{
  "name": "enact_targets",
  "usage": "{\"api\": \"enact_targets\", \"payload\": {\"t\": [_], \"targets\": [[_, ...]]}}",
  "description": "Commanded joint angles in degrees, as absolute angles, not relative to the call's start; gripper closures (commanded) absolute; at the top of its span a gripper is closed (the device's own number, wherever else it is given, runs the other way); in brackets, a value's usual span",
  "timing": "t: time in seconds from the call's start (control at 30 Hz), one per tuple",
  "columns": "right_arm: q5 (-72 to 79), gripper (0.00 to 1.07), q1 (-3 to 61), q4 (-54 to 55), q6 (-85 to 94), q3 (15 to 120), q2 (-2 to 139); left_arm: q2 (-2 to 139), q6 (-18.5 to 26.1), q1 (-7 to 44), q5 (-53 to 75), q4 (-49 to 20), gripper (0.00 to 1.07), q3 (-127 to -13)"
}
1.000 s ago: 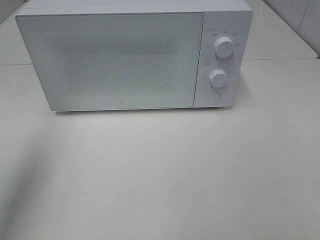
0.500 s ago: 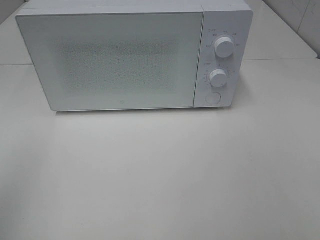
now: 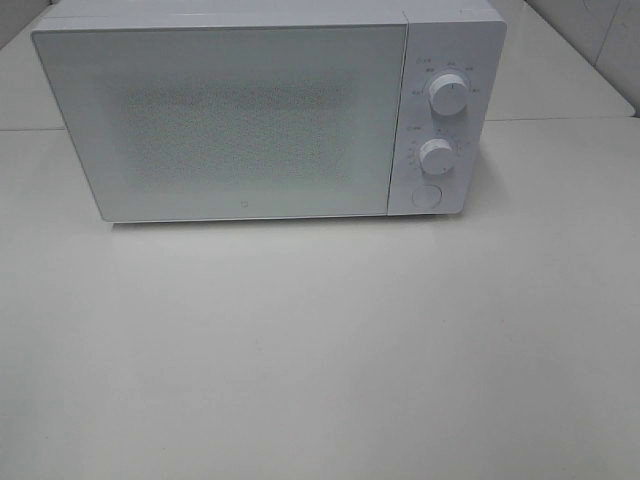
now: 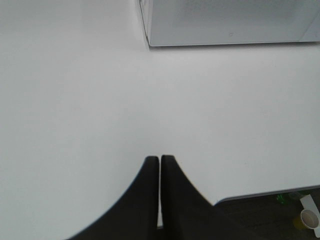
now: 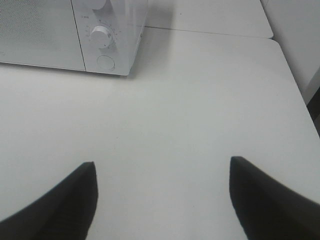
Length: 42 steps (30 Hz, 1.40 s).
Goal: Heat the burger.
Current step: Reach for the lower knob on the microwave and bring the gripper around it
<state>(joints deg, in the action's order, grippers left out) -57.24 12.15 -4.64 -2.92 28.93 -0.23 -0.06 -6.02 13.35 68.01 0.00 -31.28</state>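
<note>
The burger is out of view in every frame. A white microwave (image 3: 265, 110) stands at the back of the table with its frosted door (image 3: 220, 120) shut; its two dials (image 3: 447, 95) and a round button (image 3: 425, 196) are on the right panel. Neither arm shows in the exterior high view. In the left wrist view my left gripper (image 4: 160, 159) hovers over bare table, its black fingers pressed together with nothing between them. In the right wrist view my right gripper (image 5: 162, 167) stands wide open above the table, short of the microwave's (image 5: 75, 32) control panel.
The white table (image 3: 320, 350) spreads in front of the microwave. Its edge (image 4: 265, 194) shows in the left wrist view, with a paper cup (image 4: 310, 218) on the floor beyond. A second table (image 5: 215, 17) joins behind the right side.
A faint shadow at the table's left edge has faded away. The microwave has not moved.
</note>
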Motion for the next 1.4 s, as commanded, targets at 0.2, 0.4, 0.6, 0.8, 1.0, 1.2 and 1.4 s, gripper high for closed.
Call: {"api": "enact_targets", "payload": {"t": [0.2, 0.4, 0.6, 0.8, 1.0, 1.2, 1.4], "targets": [[-56.72, 0.39, 11.97, -4.58, -2.69, 28.93, -1.55, -0.74, -0.34, 13.35, 59.13, 0.00, 1.06, -28.19], [-56.72, 0.39, 11.97, -4.58, -2.69, 28.93, -1.26, -0.57, -0.34, 13.35, 59.13, 0.00, 1.06, -28.48], [-56.72, 0.39, 11.97, -4.58, -2.69, 28.93, -1.26, -0.57, 0.34, 13.35, 59.13, -0.57, 1.06, -28.53], [-55.98, 0.39, 11.97, -4.58, -2.58, 29.45, -1.26, -0.57, 0.34, 13.35, 59.13, -0.57, 1.06, -28.53], [-53.86, 0.39, 11.97, -4.58, -2.52, 30.37, -1.26, -0.57, 0.34, 13.35, 59.13, -0.57, 1.06, -28.53], [-38.16, 0.39, 11.97, -4.76, -2.58, 29.56, -0.92, -0.57, 0.34, 13.35, 59.13, -0.57, 1.06, -28.53], [-28.82, 0.39, 11.97, -5.04, -2.58, 26.36, 4.81, -0.57, 0.34, 13.35, 59.13, -0.57, 1.06, -28.53]]}}
